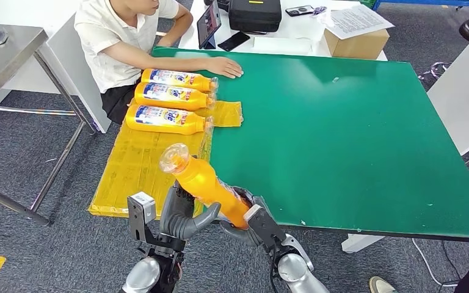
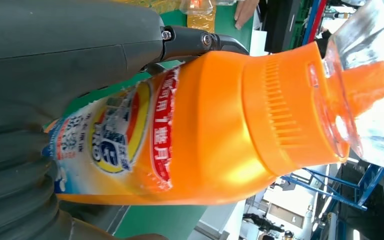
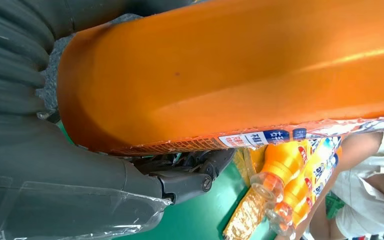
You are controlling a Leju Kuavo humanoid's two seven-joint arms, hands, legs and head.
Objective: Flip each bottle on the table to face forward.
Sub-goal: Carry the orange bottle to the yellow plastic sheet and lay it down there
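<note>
Head view: we are holding one orange bottle in both hands, raised above the near edge of the green table, by its near-left corner, cap end tilting up and away from us. Our left hand is wrapping the body from the left, and our right hand is cupping the base end; both are clamped on the bottle.

Three more bottles are lying side by side on the yellow sheet at the table's left edge, labels up, caps pointing toward the table's middle. A person's hand is resting flat on the table near the far-left corner.

In the left wrist view the label is showing, with its edge looking torn, and a clear overcap is covering the ribbed orange cap.

Our judgement: the bottle is looking like stiff, glossy plastic, probably full and moderately heavy, so it is likely to slip or roll in the fingers. We are advising hold on the broad body, never on the overcap, which looks thin and may pop off or crack.
</note>
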